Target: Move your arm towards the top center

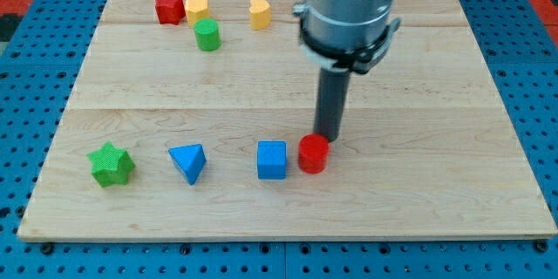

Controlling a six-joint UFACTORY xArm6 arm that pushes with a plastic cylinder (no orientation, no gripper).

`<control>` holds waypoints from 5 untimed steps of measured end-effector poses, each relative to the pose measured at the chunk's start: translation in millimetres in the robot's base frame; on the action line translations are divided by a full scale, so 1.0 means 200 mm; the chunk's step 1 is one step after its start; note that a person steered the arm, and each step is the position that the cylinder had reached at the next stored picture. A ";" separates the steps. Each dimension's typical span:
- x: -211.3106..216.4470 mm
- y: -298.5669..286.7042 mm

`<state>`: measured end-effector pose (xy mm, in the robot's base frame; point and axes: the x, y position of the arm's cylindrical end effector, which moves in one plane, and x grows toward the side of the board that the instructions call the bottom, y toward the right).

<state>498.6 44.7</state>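
Observation:
My tip (328, 137) rests on the wooden board (418, 192), just above and to the right of a red cylinder (313, 154), touching or nearly touching it. A blue cube (272, 159) sits right beside the red cylinder on its left. Further left lie a blue triangular block (188, 162) and a green star (111, 165). Near the view's top left are a red star (168, 7), a yellow block (196, 9), a green cylinder (207, 34) and a yellow heart-shaped block (259, 13).
The arm's grey body (349, 9) hangs over the top centre-right of the board. A blue perforated table (532, 96) surrounds the board on all sides.

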 end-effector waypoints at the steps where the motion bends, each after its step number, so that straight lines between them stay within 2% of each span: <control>1: 0.01 -0.01; 2: -0.13 0.12; 3: -0.56 0.23; 4: -1.06 0.01; 5: -1.44 -0.08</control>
<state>209.9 27.9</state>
